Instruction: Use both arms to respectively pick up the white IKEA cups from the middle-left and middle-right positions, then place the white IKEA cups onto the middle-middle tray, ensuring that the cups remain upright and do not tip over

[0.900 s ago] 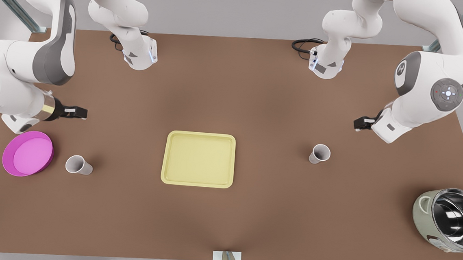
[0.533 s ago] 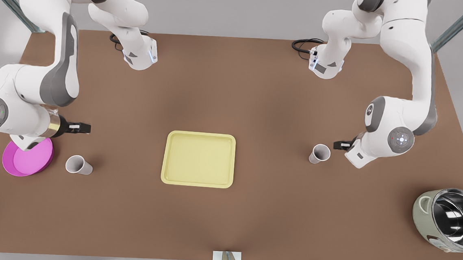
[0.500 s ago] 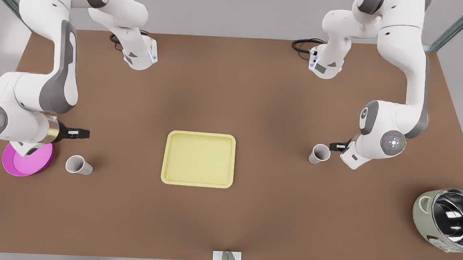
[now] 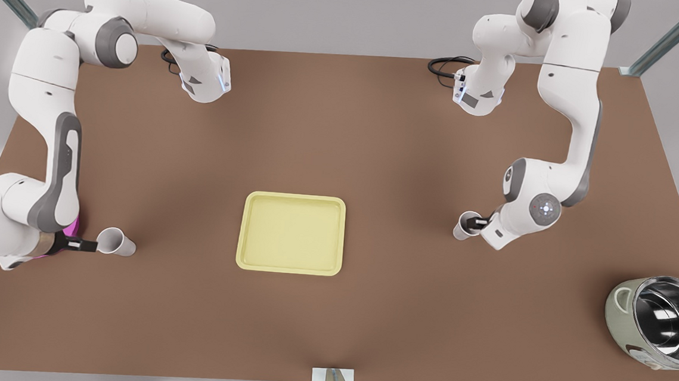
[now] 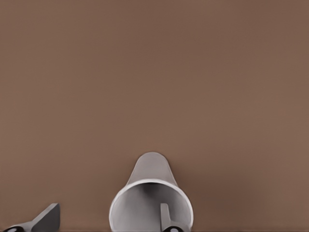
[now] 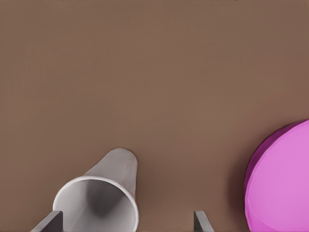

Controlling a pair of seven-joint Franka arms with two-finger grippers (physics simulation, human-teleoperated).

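— So, how far along?

— Barely begun. No lift yet. Tray (image 4: pixel 291 233) bare, mid-table. Both cups upright on the table (image 4: pixel 379 133), well apart from the tray, one on either side of it.

— And the grippers?

— Right gripper (image 4: pixel 86 245), on the front view's left, low and reaching in level at the cup by the dish (image 4: pixel 115 242). Fingers (image 6: pixel 50 223) spread wide, cup between them and nearer one, not pinched. Left gripper (image 4: pixel 479 222), on the front view's right, at the other cup (image 4: pixel 466 226). Spread too, with one finger (image 5: pixel 165 217) inside the rim and its mate outside. No hold on anything.

— Left to do?

— Probably everything: close on both, lift, carry inward, set down upright on the tray.
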